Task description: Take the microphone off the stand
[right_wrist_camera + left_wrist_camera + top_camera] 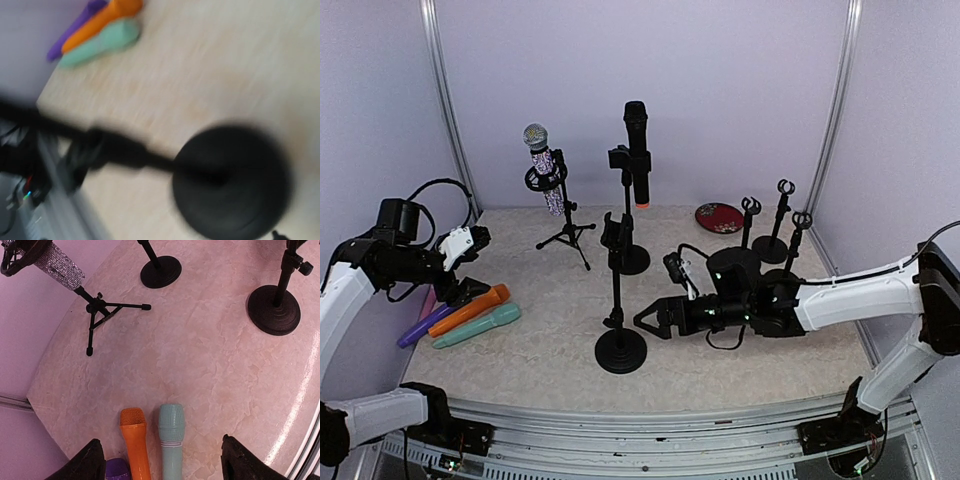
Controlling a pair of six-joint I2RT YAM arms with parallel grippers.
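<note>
Lavender walls close round a pale, marble-veined tabletop [550,335]. Two microphones are on stands. A matte black microphone [637,140], a smooth cylinder with an orange ring at its foot, stands upright in the clip of a round-based stand [632,259] at the back. A glittery microphone [536,136] leans in a ring on a thin tripod [567,232].

The right pincer [645,320] lies low beside an empty front stand [616,300], its jaws seemingly apart and holding nothing. The black microphone is beyond and well above it with its long axis vertical, so I judge a lift straight up will free it.

The left pincer [463,291] gapes wide over the loose orange [135,440], teal [171,440] and purple [117,469] microphones. It is the nearer one to the glittery microphone.
</note>
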